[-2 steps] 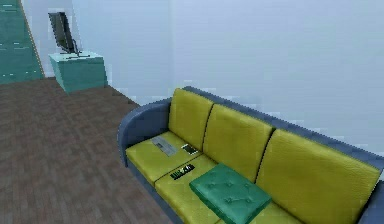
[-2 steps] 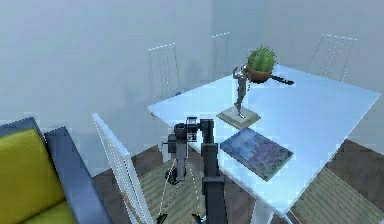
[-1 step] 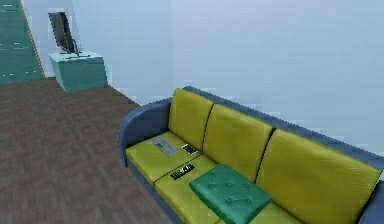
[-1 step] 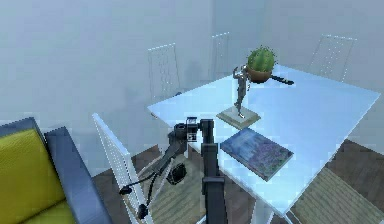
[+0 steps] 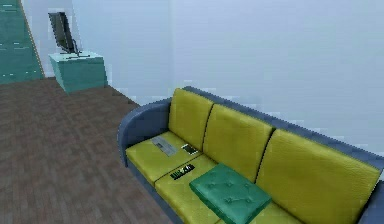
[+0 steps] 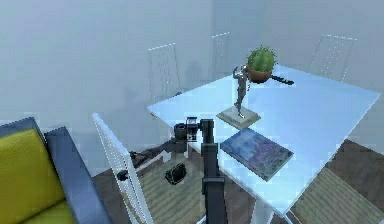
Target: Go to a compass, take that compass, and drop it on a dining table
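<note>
In the arm side view my arm (image 6: 210,180) rises from the bottom edge to the near corner of a white dining table (image 6: 320,115). The gripper (image 6: 172,143) sits at that corner, with the table edge and a white chair (image 6: 115,150) around it. I cannot tell whether it holds anything. A small dark blob (image 6: 176,176) shows just below the gripper, over the chair seat; its shape is too small to name. On the table stand a grey figurine (image 6: 240,95) on a flat base, a potted green plant (image 6: 261,62) and a dark flat book (image 6: 257,152).
More white chairs (image 6: 165,70) (image 6: 330,55) ring the table's far sides. A blue sofa with yellow cushions (image 5: 240,140) carries a green pillow (image 5: 230,192) and three small flat things (image 5: 165,148). A teal cabinet (image 5: 78,68) with a screen (image 5: 63,32) stands at the far wall. Wooden floor (image 5: 60,150) lies open on the forward view's left.
</note>
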Available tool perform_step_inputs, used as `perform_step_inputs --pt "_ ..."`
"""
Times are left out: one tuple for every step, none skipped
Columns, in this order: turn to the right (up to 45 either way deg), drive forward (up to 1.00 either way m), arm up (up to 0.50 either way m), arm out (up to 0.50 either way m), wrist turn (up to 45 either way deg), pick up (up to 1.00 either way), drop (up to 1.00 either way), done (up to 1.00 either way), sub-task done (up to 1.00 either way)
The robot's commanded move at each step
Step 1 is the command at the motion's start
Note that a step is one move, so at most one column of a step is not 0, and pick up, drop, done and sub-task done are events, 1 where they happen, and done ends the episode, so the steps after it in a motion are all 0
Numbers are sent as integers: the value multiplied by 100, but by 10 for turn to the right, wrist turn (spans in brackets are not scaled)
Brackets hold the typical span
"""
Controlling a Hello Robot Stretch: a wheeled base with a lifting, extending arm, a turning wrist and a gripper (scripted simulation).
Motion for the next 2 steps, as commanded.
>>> perform_step_inputs --pt "0 0 0 0 450 0 0 0 0" --pt "0 0 0 0 240 0 0 0 0"
